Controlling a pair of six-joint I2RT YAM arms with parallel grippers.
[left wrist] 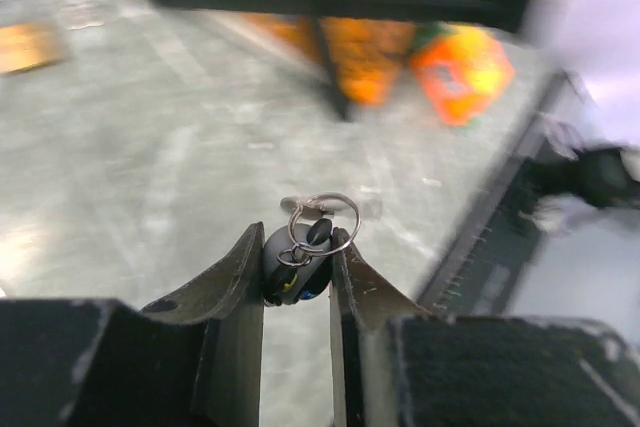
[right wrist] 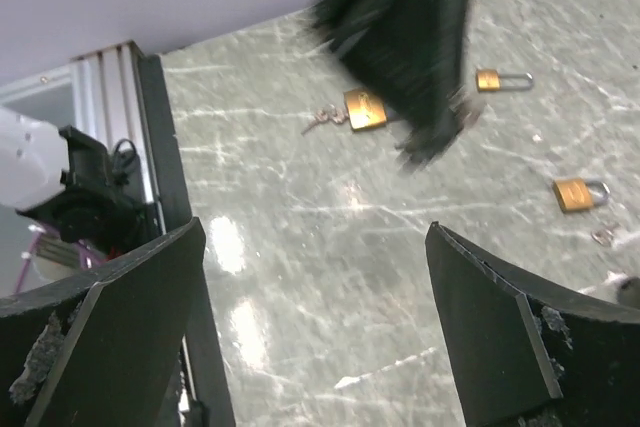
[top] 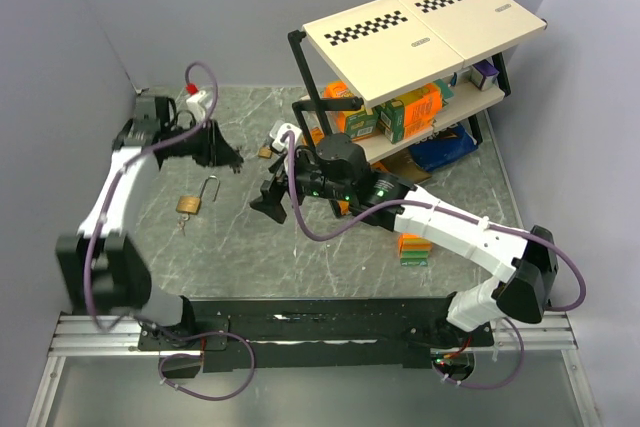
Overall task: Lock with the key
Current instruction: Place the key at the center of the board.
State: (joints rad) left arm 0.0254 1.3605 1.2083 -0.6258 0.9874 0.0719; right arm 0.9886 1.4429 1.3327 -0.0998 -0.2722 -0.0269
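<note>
Right gripper: fingers held wide apart, nothing between them. Marble table seen below. Three brass padlocks are noted lying flat, well apart: centre padlock, with keys just beside it; upper padlock; edge padlock. Blurred black shape is recorded over them. Aluminium rail at the table edge.

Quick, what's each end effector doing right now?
Left end effector: closed on the black-headed metal key with ring.
Right end effector: open, holding nothing.
</note>
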